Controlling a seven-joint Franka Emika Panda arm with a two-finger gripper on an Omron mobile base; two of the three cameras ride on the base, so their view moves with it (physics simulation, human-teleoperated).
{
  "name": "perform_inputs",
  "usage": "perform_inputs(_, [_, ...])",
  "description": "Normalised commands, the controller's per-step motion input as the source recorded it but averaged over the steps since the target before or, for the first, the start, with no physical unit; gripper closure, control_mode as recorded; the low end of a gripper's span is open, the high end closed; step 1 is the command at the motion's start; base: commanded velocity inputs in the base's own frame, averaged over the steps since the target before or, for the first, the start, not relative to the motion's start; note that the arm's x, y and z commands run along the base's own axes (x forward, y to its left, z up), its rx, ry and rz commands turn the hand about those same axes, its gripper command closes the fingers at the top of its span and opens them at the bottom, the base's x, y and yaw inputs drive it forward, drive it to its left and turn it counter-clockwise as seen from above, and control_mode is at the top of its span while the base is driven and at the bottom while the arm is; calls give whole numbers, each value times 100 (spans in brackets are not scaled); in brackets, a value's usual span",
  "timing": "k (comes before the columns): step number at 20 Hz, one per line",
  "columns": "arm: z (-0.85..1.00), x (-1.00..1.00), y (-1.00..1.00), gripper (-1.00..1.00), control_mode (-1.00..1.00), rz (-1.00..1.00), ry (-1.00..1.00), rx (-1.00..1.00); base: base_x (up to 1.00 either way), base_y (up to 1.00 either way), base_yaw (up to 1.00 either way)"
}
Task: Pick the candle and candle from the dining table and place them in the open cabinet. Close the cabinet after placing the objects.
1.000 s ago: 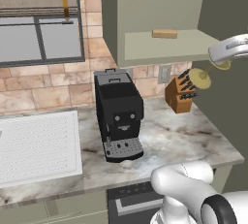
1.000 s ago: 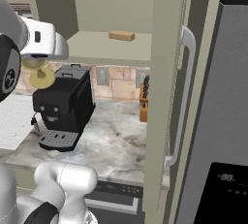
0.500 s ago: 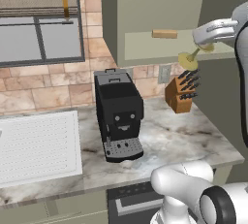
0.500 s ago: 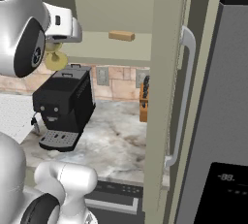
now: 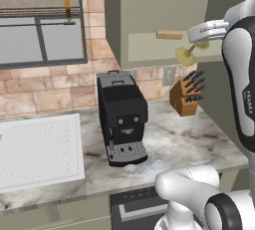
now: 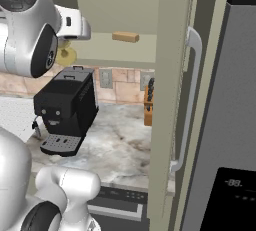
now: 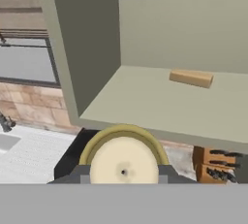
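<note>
One candle (image 7: 124, 166) sits clamped in our fingers (image 7: 87, 175), just short of the open cabinet (image 7: 145, 106), whose shelf ahead carries a small wooden block (image 7: 191, 78).

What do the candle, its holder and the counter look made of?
Candle: matte cream wax, going by its flat top with a small wick dot. Holder: shiny gold, likely metal, with thin stem and round foot. Counter: polished grey-white veined stone, probably marble.
</note>
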Motion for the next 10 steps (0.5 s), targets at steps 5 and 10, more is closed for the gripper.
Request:
perform_inputs(5, [0,27,16,100,-100,0,0,-1,0,0,0])
perform_inputs(10, [0,25,16,100,-100,0,0,0,0,0,0])
